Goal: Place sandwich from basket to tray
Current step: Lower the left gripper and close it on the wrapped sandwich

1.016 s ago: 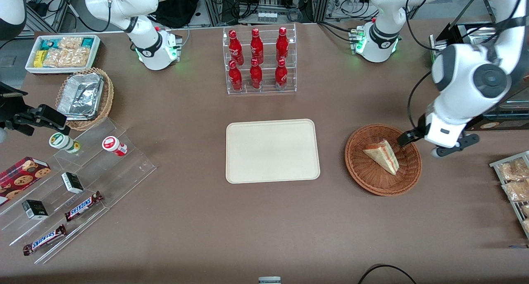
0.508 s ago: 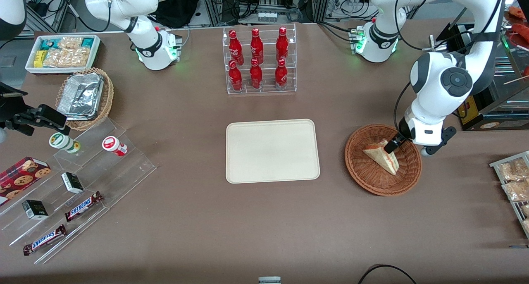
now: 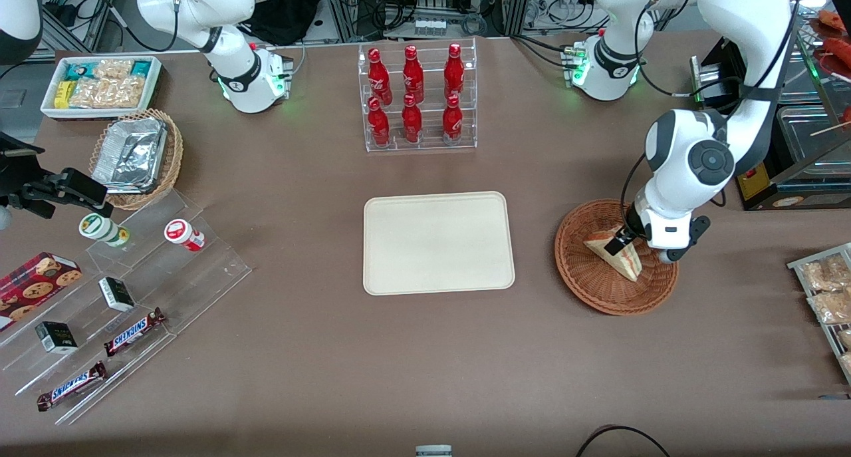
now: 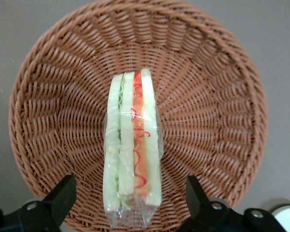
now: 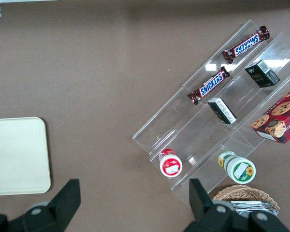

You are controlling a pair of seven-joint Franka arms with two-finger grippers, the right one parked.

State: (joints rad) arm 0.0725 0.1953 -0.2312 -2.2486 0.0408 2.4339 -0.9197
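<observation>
The sandwich (image 3: pixel 626 264) lies in the round brown wicker basket (image 3: pixel 598 292), a pale wedge in clear wrap with red-orange and green filling. The left arm's gripper (image 3: pixel 630 241) hangs low over it, open. In the left wrist view the sandwich (image 4: pixel 133 145) runs lengthwise between the two black fingers (image 4: pixel 63 195), with wide gaps on both sides and no contact; the gripper (image 4: pixel 129 197) is still above it and the basket (image 4: pixel 217 87). The cream tray (image 3: pixel 439 242) lies bare at mid-table, beside the basket toward the parked arm's end.
A clear rack of red bottles (image 3: pixel 417 98) stands farther from the camera than the tray. A wire rack of snack packets (image 3: pixel 828 297) and a black appliance (image 3: pixel 791 191) sit near the basket. A clear stepped display (image 3: pixel 120 297), a foil-filled basket (image 3: pixel 136 154) and a white bin (image 3: pixel 100 84) lie toward the parked arm's end.
The gripper has come down toward the sandwich. The sandwich has not moved.
</observation>
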